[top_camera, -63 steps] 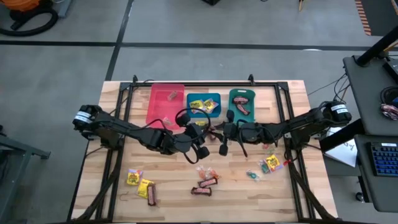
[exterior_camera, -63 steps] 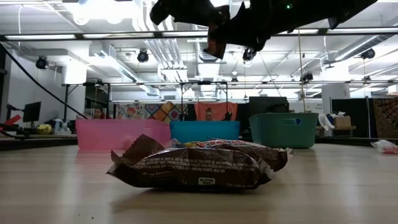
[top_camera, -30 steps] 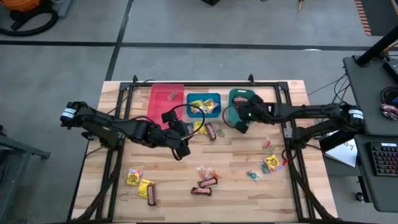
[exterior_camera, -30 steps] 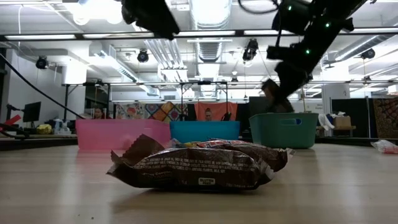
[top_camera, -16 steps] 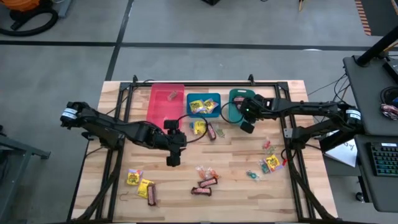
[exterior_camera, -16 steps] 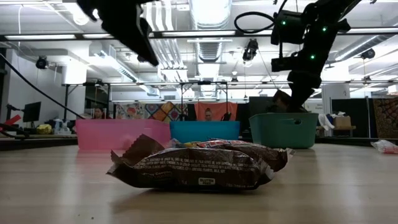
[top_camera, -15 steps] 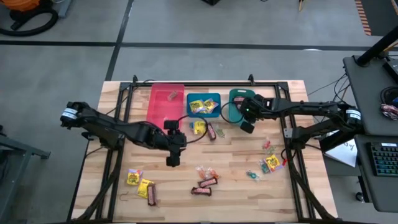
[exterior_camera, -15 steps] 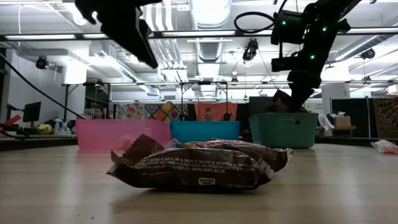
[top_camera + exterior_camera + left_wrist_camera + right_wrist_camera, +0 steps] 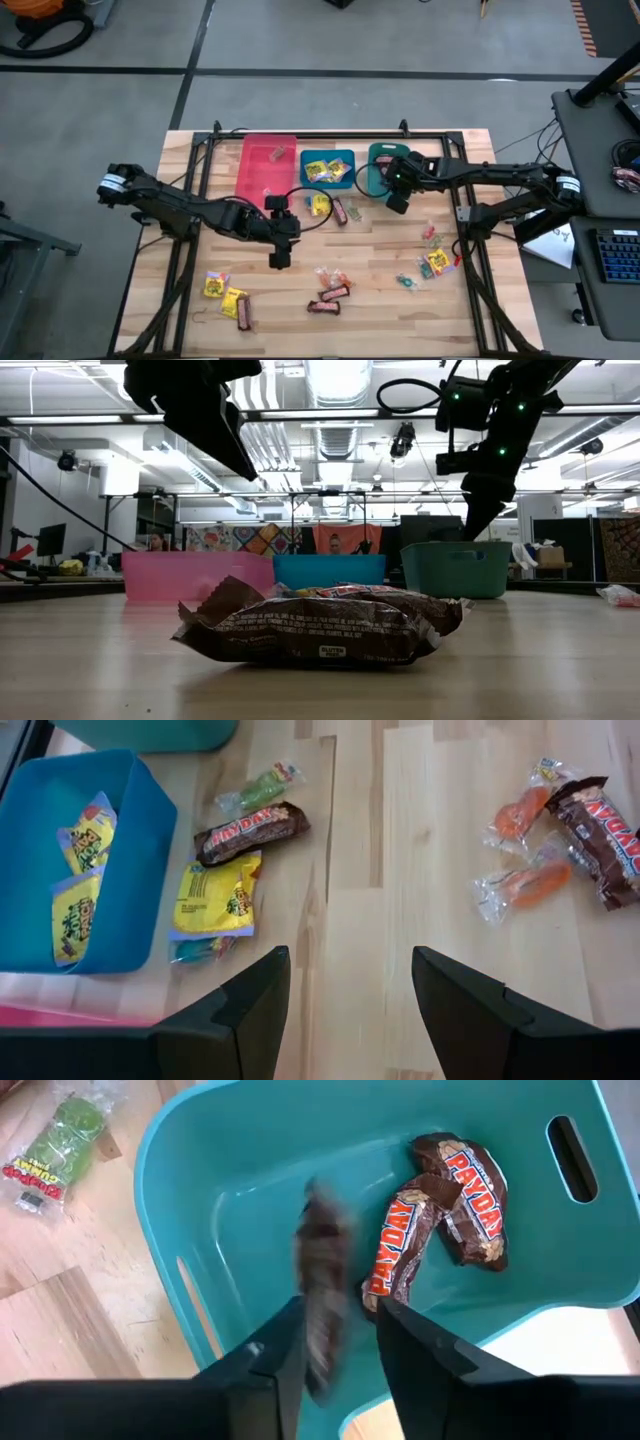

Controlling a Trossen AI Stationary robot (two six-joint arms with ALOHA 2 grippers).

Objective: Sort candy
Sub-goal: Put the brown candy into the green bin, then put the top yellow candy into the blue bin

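Note:
My right gripper (image 9: 396, 203) hangs open over the near rim of the teal bin (image 9: 377, 176). A dark brown candy bar (image 9: 322, 1295) shows blurred between its fingers, above the bin floor where two brown bars (image 9: 455, 1200) lie. My left gripper (image 9: 280, 260) hovers open over the table's middle, with nothing between its fingers (image 9: 350, 990). Just beyond it, beside the blue bin (image 9: 140, 840), a yellow packet (image 9: 215, 898) and a brown bar (image 9: 250, 828) lie flat on the wood. Orange clear-wrapped pieces (image 9: 520, 880) lie further along. My right gripper: the blurred bar (image 9: 318, 1330) stands close against one finger (image 9: 285, 1342) and apart from the other. I cannot tell whether that finger touches it. The fingers point down over the teal bin.
A pink bin (image 9: 266, 165) stands left of the blue bin (image 9: 327, 168), which holds yellow packets. Loose candy lies near the middle front (image 9: 333, 292), at the front left (image 9: 228, 298) and at the right (image 9: 436, 262). A brown bar (image 9: 320, 625) lies close to the low camera.
My left gripper has gone toward the table's near edge and now hangs over the middle. My right gripper has carried a dark bar to the teal bin's near rim. In the low view the bar no longer hangs below its fingertips.

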